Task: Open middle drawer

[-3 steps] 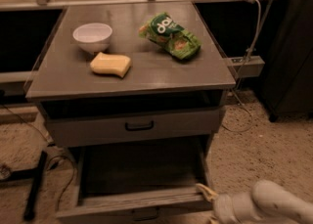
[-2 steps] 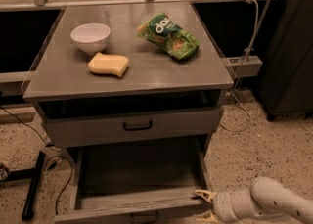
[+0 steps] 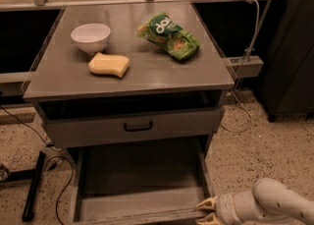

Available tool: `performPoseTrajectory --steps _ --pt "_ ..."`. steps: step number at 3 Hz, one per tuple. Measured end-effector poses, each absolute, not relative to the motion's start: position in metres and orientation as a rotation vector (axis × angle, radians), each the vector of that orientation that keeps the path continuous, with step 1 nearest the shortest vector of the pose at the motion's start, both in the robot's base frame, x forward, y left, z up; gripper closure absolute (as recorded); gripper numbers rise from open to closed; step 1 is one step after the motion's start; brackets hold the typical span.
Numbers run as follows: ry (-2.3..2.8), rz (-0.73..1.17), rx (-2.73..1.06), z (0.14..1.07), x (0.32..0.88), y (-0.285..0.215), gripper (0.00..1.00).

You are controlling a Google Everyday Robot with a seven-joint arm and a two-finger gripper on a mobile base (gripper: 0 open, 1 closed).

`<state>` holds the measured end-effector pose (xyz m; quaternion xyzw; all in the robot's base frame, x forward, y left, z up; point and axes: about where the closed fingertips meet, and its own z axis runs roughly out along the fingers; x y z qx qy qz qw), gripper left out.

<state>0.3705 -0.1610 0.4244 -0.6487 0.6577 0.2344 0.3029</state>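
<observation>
Grey metal middle drawer (image 3: 142, 202) stands pulled well out below the grey metal bench (image 3: 147, 74), its bare floor in view and nothing seen inside. The narrower grey drawer with the black bar handle (image 3: 138, 126) above it is shut. The claw (image 3: 207, 210), on the end of a white arm (image 3: 274, 204), sits at the front right corner of the open drawer, at its lip; whether it is clenched or released I cannot tell. Compared with a second ago, the drawer was already out. Claw and drawer lip both sit slightly lower in view now — a last bit of pull or a camera shift, not clear which. Judgement: the opening looks essentially done, with only letting go and backing off left. On the bench are a white round bowl (image 3: 91, 37), a yellow sponge block (image 3: 109, 65) and a green crinkled snack bag (image 3: 169, 36). The bag's white lettering is unreadable.
</observation>
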Motion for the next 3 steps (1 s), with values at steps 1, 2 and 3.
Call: performPoseTrajectory --steps 1,2,3 --pt "1.743 0.621 -1.719 0.4244 0.3705 -0.1609 0.82" --pt "1.743 0.621 -1.719 0.4244 0.3705 -0.1609 0.59" --pt "1.743 0.621 -1.719 0.4243 0.3705 -0.1609 0.35"
